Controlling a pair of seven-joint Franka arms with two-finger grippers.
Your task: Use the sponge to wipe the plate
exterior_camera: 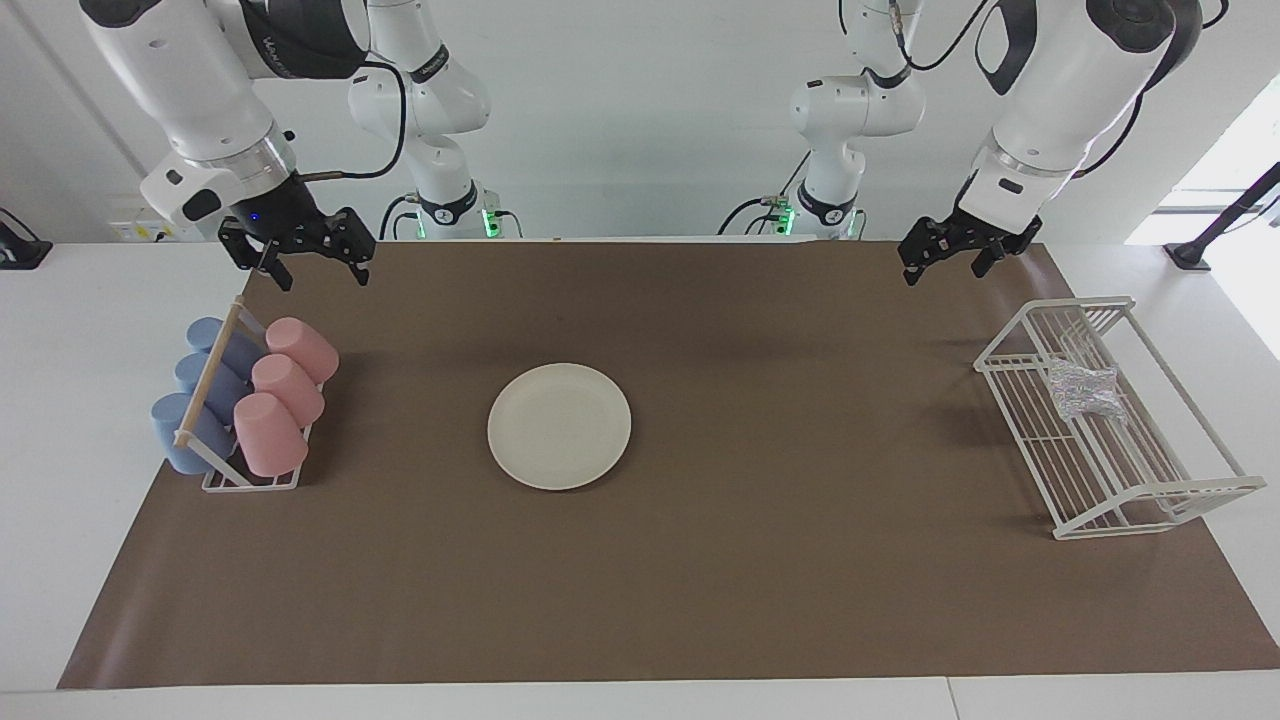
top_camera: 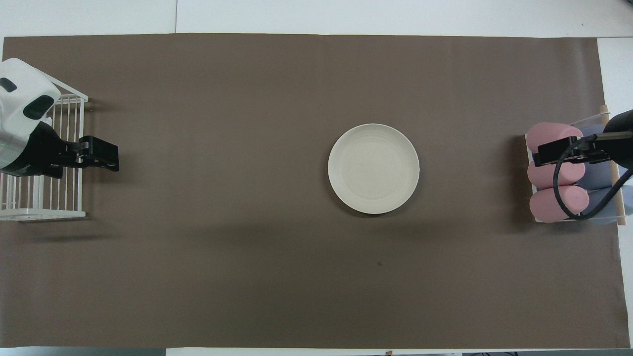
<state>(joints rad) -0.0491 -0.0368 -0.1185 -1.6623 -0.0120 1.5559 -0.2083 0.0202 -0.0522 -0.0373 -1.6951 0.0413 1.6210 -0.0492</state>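
The cream-white plate [exterior_camera: 559,426] lies flat and bare in the middle of the brown mat; it also shows in the overhead view [top_camera: 373,168]. The silvery-grey sponge [exterior_camera: 1082,390] lies in the white wire rack [exterior_camera: 1130,470] at the left arm's end of the table. In the overhead view the left arm hides the sponge. My left gripper [exterior_camera: 947,272] [top_camera: 106,154] is open and empty, raised over the mat beside the rack. My right gripper [exterior_camera: 322,280] is open and empty, raised over the cup holder's end [top_camera: 541,153]. Both are well apart from the plate.
A white holder [exterior_camera: 250,478] with three pink cups [exterior_camera: 270,432] and three blue cups [exterior_camera: 185,432] lying on their sides stands at the right arm's end of the table. The brown mat [exterior_camera: 760,560] covers most of the table.
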